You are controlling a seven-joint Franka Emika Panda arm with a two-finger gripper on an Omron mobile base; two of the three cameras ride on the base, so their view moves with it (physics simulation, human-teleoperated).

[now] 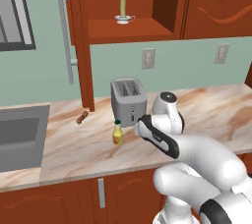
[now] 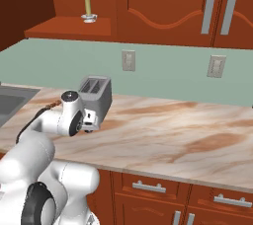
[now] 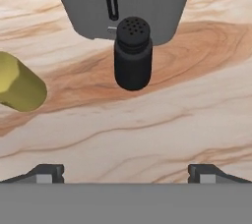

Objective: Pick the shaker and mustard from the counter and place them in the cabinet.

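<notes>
In the hand view the black shaker (image 3: 132,57) stands upright on the beige counter (image 3: 147,129), just in front of the toaster. My gripper (image 3: 127,174) hovers above and short of it, open, with nothing between the fingertips (image 3: 47,174). The yellow mustard (image 3: 19,88) shows at the left edge of that view. From the left base camera the mustard (image 1: 117,133) with its green cap stands on the counter (image 1: 74,154) left of my hand. The cabinet (image 1: 162,2) hangs above with its shelf niche open and its door (image 1: 82,41) swung out.
A grey toaster (image 1: 129,99) stands behind the shaker. A pale candle in a white holder (image 1: 123,9) sits in the niche. A sink (image 1: 19,137) lies at the left, and a small brown item (image 1: 82,117) rests near the door's foot. Bare counter (image 2: 173,130) stretches right.
</notes>
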